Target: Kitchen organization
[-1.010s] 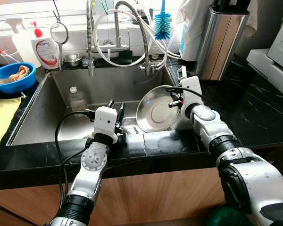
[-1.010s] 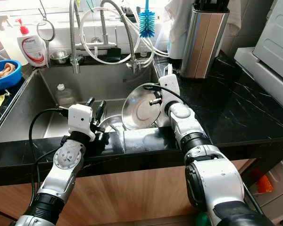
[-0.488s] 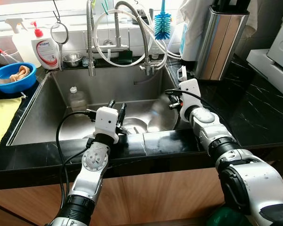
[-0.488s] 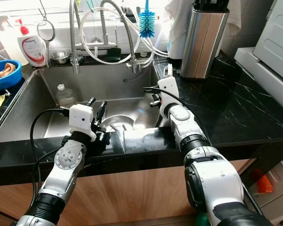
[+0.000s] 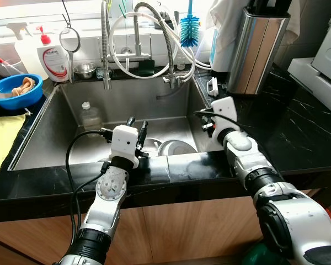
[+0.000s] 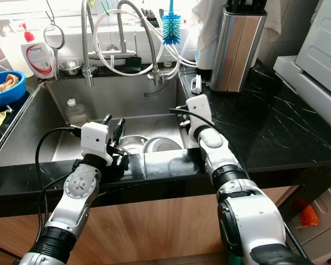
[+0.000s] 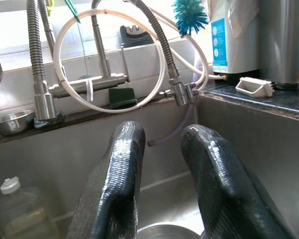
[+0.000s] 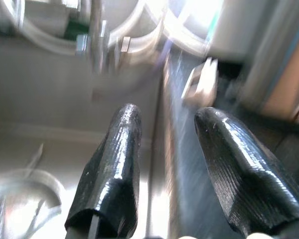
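Observation:
A round steel plate [image 5: 176,148] lies flat on the floor of the sink [image 5: 71,99], close to the front wall. Beside it on the left sits a steel bowl [image 6: 133,143]. My right gripper [image 5: 206,125] hovers at the sink's right wall, above and to the right of the plate, open and holding nothing; the background is blurred in the right wrist view. My left gripper [image 5: 136,122] rests over the sink's front edge, pointing toward the faucet, with its fingers [image 7: 124,164] open a little and nothing between them.
A plastic bottle [image 5: 90,115] stands in the sink's back left. The ledge holds a soap dispenser [image 5: 53,55], a small steel bowl [image 5: 84,69] and hoses. A blue bowl [image 5: 14,88] and yellow cloth [image 5: 0,138] sit left; a steel knife block [image 5: 259,49] stands right.
A second ago my right gripper held the steel plate upright at the sink's right side. It has let go; the plate now lies flat, and the gripper has pulled back toward the right wall.

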Tool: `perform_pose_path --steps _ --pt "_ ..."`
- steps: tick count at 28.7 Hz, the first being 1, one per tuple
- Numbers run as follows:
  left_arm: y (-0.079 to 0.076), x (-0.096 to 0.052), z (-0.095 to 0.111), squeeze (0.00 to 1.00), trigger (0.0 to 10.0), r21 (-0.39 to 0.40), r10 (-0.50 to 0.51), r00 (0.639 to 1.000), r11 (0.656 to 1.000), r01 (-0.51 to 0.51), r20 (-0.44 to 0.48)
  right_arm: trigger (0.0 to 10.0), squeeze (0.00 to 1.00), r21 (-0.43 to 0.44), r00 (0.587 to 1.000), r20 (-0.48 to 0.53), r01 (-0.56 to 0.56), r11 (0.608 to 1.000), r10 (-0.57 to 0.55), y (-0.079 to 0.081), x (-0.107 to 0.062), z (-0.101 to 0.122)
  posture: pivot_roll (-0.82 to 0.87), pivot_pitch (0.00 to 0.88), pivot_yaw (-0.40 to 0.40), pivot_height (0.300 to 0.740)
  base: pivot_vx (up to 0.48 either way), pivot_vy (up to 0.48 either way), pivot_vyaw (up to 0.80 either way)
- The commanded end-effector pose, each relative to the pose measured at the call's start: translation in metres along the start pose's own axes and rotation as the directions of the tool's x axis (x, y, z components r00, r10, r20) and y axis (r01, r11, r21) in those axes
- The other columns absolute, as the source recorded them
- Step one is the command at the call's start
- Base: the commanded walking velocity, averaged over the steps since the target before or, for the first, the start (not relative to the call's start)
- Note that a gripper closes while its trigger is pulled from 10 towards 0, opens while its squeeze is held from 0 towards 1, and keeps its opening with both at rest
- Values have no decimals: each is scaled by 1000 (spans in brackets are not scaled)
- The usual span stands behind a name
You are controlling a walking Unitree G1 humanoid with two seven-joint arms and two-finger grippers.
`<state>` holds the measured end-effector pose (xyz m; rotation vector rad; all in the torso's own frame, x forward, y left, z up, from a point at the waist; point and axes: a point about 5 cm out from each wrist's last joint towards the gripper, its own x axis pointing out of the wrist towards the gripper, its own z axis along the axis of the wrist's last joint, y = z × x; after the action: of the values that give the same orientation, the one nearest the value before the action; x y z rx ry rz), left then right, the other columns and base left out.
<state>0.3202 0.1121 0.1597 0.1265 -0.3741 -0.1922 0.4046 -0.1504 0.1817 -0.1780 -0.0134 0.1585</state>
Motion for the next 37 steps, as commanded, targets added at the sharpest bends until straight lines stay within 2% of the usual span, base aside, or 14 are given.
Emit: perform_pose_path --steps 1,2,3,6,10,15,16,20,28,37 --pt "3 -1 3 0 10000 22 18 1000 1000 -19 16 10000 0 18 997 70 17 1000 -18 -4 -1 10 -147 0 19 740 0 0 0" --pt "6 -2 5 0 10000 27 36 999 999 -37 25 10000 0 23 991 129 29 999 -32 -6 -4 17 -147 0 19 740 0 0 0" --pt "10 -3 8 0 10000 38 60 997 997 -61 38 10000 0 7 969 242 52 999 -52 -9 -12 30 -144 0 17 740 0 0 0" --pt "14 -8 13 0 10000 66 68 996 995 -72 54 10000 0 -40 929 365 75 996 -56 -5 -31 43 -150 0 18 740 0 0 0" --pt "21 -19 19 0 10000 70 108 992 991 -113 67 10000 0 -64 918 391 95 993 -63 -6 -54 38 -141 5 17 740 0 0 0" --pt "33 -22 18 0 10000 84 190 980 977 -195 61 10000 0 -75 917 387 133 988 -94 -9 -71 29 -146 15 18 740 0 0 283" --pt "31 -20 14 0 10000 96 177 983 979 -180 45 10000 0 -75 923 369 147 986 -109 -9 -75 25 -135 18 21 740 0 0 800" --pt "29 -19 12 0 10000 101 164 986 981 -166 30 10000 0 -117 924 368 156 981 -104 -4 -76 27 -142 17 27 740 0 0 800" --pt "27 -15 15 0 10000 86 170 985 981 -172 33 10000 0 -69 920 375 148 987 -111 6 -72 34 -126 9 31 740 0 0 800" --pt "29 -22 8 0 10000 38 202 979 979 -202 -5 10000 0 -43 924 354 172 984 -146 -3 -72 32 -127 0 35 740 0 0 800"
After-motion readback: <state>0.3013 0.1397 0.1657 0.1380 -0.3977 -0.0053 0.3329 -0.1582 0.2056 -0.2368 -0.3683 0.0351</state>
